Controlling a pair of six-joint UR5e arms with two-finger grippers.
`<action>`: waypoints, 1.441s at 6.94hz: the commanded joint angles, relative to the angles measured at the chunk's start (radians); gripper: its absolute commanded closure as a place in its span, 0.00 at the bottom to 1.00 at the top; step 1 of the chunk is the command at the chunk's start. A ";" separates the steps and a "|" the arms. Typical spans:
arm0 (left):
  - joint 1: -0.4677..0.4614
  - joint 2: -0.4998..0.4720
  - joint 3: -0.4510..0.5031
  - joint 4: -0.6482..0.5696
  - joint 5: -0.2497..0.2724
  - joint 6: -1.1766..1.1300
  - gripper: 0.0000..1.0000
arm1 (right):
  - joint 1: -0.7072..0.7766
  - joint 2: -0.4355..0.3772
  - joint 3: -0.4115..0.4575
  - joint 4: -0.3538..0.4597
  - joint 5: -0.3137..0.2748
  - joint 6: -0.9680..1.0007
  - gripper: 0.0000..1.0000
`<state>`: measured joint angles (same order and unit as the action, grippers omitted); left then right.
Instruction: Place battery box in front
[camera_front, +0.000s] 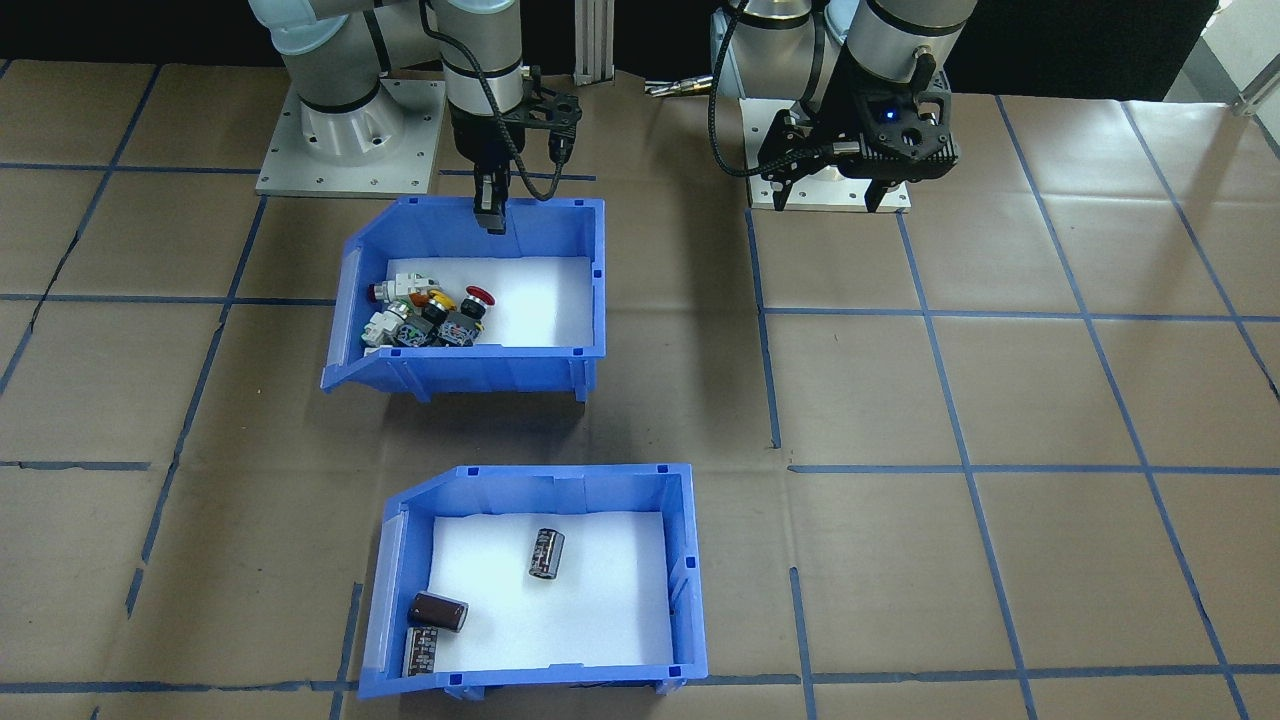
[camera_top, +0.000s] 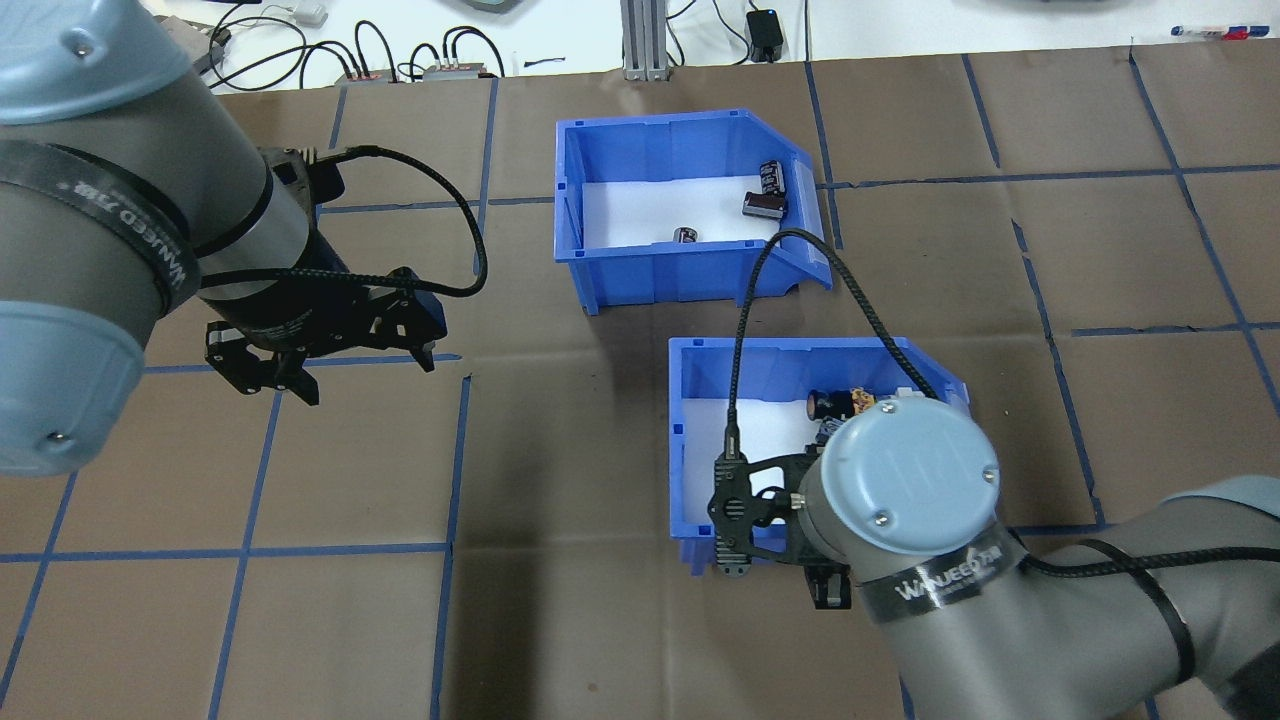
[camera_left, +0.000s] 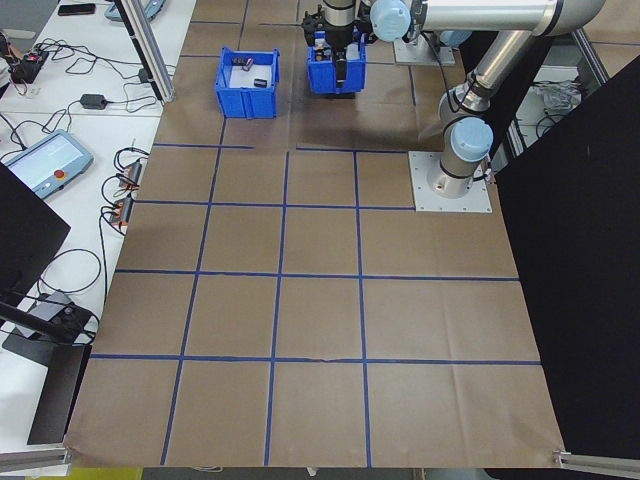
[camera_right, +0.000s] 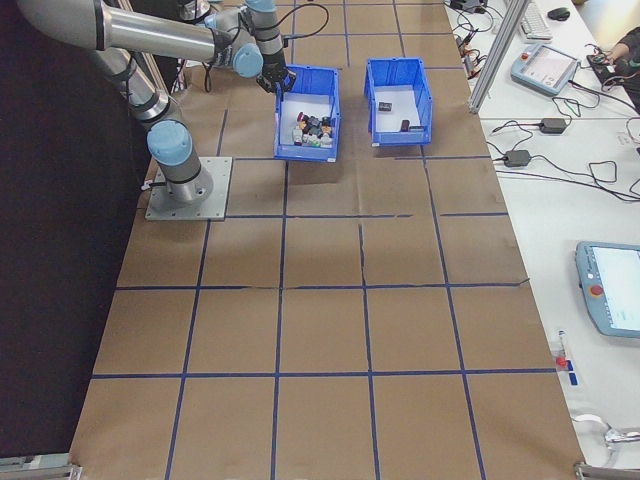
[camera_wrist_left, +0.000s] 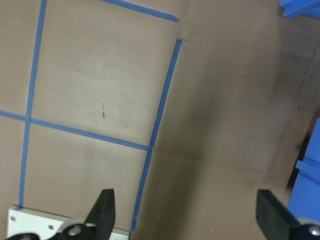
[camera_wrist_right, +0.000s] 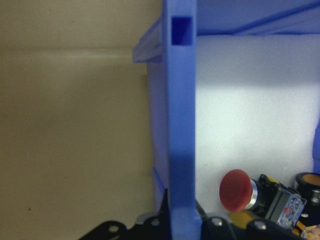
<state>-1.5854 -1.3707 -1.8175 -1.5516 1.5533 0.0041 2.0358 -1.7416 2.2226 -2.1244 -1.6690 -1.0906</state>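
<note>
The battery box (camera_front: 683, 580) (camera_top: 660, 275) is a blue bin with a white floor. It holds a brown cylinder (camera_front: 437, 611) and two printed black ones (camera_front: 545, 553). It stands on the table's far side from the robot. The alike bin of push-button switches (camera_front: 480, 368) (camera_top: 683, 440) sits nearer the robot, apart from it. My right gripper (camera_front: 490, 218) (camera_wrist_right: 182, 225) is shut on that switch bin's robot-side wall, a finger on each face. My left gripper (camera_front: 880, 185) (camera_top: 330, 365) (camera_wrist_left: 187, 215) hangs open over bare paper, holding nothing.
Brown paper with a blue tape grid covers the table. Both arms' base plates (camera_front: 350, 140) (camera_front: 830, 195) lie at the robot's edge. An aluminium post (camera_top: 640, 40) and cables stand beyond the far edge. The switch bin's cable-draped right wrist (camera_top: 905, 485) hides part of its contents.
</note>
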 joint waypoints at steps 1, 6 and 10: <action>0.004 -0.019 0.000 0.002 -0.001 0.065 0.00 | 0.066 0.066 -0.024 -0.052 -0.035 0.050 1.00; -0.007 -0.002 -0.009 0.114 0.142 0.020 0.00 | 0.109 0.083 -0.020 -0.051 -0.017 0.089 0.99; -0.007 0.018 -0.011 0.114 0.131 0.022 0.00 | 0.109 0.082 -0.026 -0.042 -0.003 0.097 0.00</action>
<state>-1.5918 -1.3533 -1.8267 -1.4381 1.6848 0.0263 2.1456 -1.6520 2.2028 -2.1711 -1.6747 -0.9958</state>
